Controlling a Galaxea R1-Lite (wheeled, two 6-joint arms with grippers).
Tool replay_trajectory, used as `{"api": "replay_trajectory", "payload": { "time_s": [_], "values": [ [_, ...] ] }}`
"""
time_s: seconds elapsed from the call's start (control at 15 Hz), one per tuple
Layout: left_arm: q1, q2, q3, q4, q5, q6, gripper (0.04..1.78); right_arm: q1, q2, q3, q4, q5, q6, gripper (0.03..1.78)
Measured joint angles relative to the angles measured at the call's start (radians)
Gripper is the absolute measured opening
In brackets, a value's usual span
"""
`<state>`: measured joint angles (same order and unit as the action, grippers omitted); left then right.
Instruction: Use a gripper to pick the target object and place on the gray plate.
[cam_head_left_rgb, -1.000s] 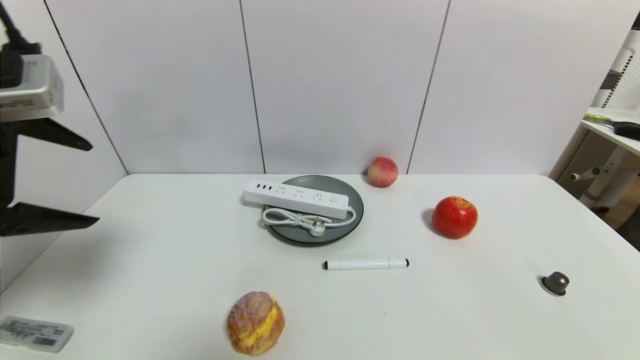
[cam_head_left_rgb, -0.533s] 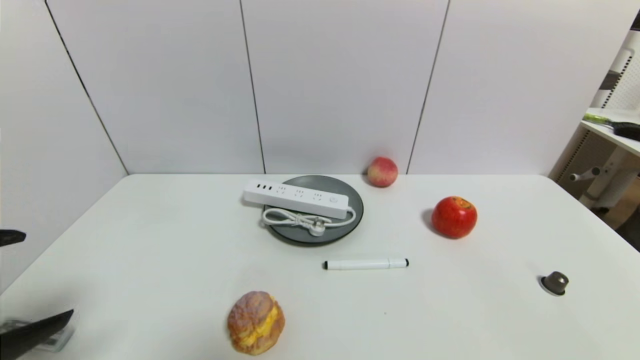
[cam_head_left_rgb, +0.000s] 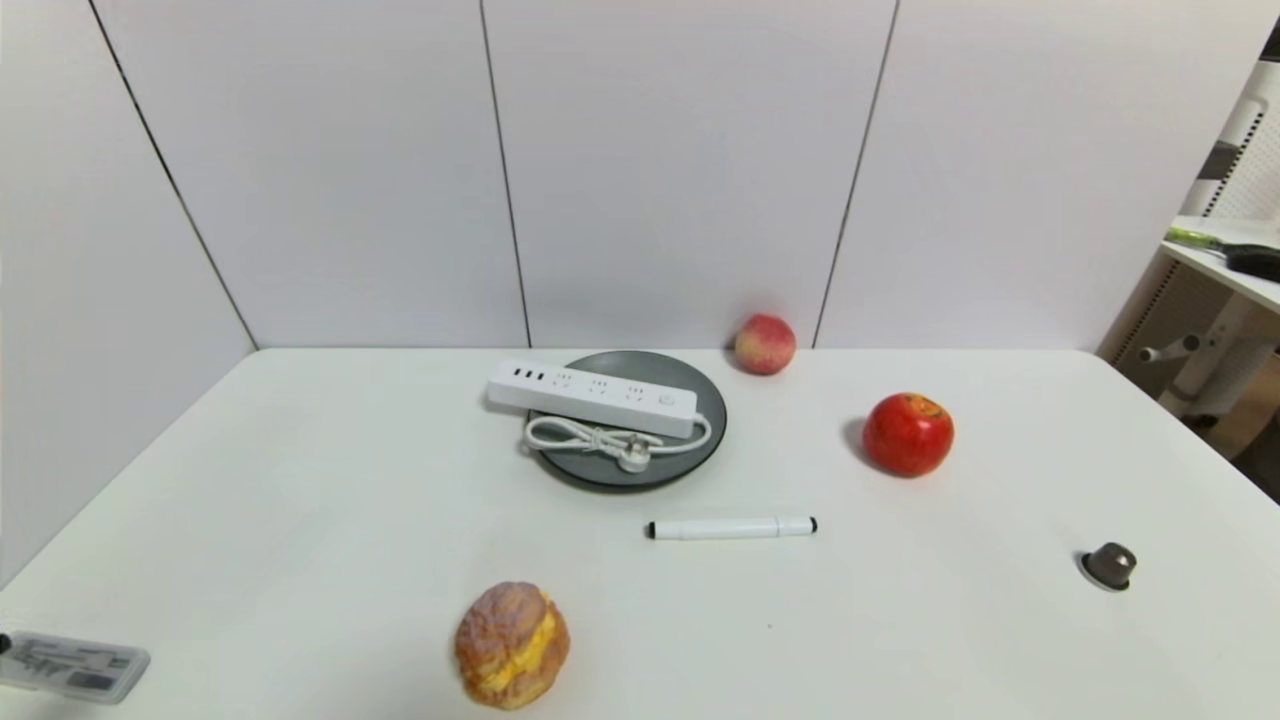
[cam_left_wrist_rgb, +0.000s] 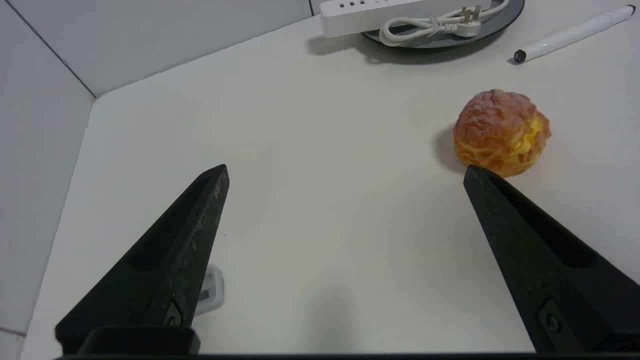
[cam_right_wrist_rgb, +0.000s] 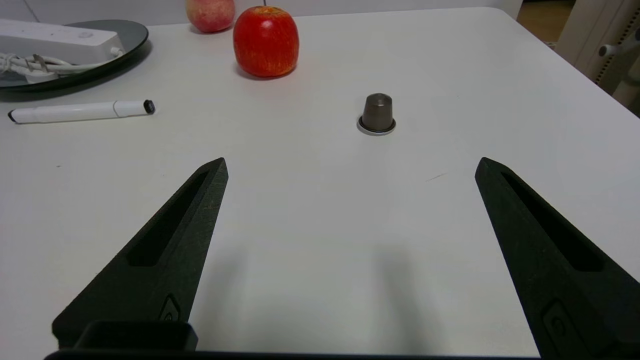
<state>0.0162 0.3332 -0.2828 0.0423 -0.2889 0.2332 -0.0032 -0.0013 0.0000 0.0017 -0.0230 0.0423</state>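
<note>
The left arm has almost gone from the head view: a second ago its claw and silver camera box hung high at the left edge, half a second ago only its fingertips showed low by the near-left corner, and now only a sliver of a fingertip shows there. From its own wrist camera the left gripper (cam_left_wrist_rgb: 345, 172) sits low over the near-left part of the white table (cam_head_left_rgb: 300, 520), fingers spread wide and holding nothing, with the cream puff (cam_left_wrist_rgb: 501, 132) just beyond one fingertip. I'd say that retreat means the job is done — the arm is pulling back to rest rather than reaching for anything. The power strip (cam_head_left_rgb: 592, 397) lies across the gray plate (cam_head_left_rgb: 690, 455), its socket end jutting past the plate's left rim, its coiled cord (cam_head_left_rgb: 600, 440) and plug resting on the plate in front of it. Nothing else is on the plate. The right gripper (cam_right_wrist_rgb: 350, 165) is parked over the near-right side of the table, likewise spread and empty, with the small metal capsule (cam_right_wrist_rgb: 377, 114) ahead of it. Off the plate stand the marker pen (cam_head_left_rgb: 732, 528), the red apple (cam_head_left_rgb: 908, 434), the peach (cam_head_left_rgb: 765, 343) by the wall, and a small clear plastic case (cam_head_left_rgb: 72, 666) at the near-left corner.
</note>
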Motion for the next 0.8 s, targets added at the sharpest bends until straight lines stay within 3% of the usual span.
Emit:
{"api": "replay_trajectory", "payload": {
  "time_s": [0.27, 0.53, 0.8],
  "values": [
    [0.005, -0.18, 0.148, -0.004, 0.05, -0.056, 1.69, 0.0, 0.0, 0.0, 0.0, 0.0, 0.0, 1.71],
    [-0.007, -0.306, 0.263, -0.037, 0.237, -0.102, 1.69, 0.0, 0.0, 0.0, 0.0, 0.0, 0.0, 1.71],
    [-0.009, -0.332, 0.281, -0.041, 0.254, -0.14, 1.69, 0.0, 0.0, 0.0, 0.0, 0.0, 0.0, 1.71]
  ]
}}
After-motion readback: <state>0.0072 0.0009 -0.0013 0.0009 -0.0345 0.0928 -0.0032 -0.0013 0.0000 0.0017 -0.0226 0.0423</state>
